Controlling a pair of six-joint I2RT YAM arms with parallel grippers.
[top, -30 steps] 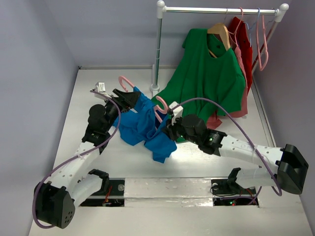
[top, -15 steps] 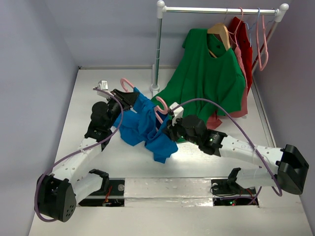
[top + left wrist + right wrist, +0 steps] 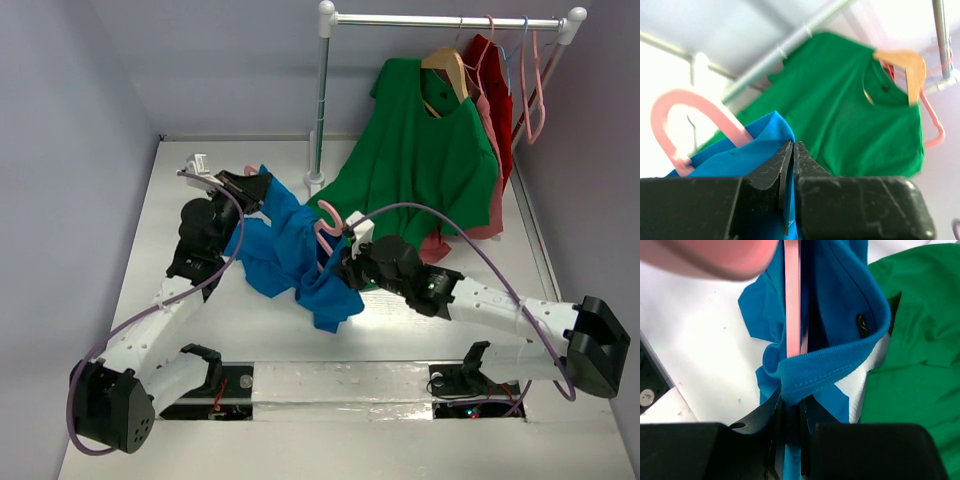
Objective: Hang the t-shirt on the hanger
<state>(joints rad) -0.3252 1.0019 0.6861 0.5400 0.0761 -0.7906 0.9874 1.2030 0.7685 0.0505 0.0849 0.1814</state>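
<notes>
High rear overview; two close wrist views, all sharing the t-shirt (image 3: 290,255).

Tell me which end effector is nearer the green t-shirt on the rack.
Right. The right end effector, gripping the blue t-shirt, sits just beside the lower hem of the green t-shirt; the left end effector pinches the blue t-shirt farther left, clear of the green one.

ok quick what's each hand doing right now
left hand: closed, pinching the bright blue fabric t-shirt
right hand: closed on the bright blue fabric t-shirt
</notes>
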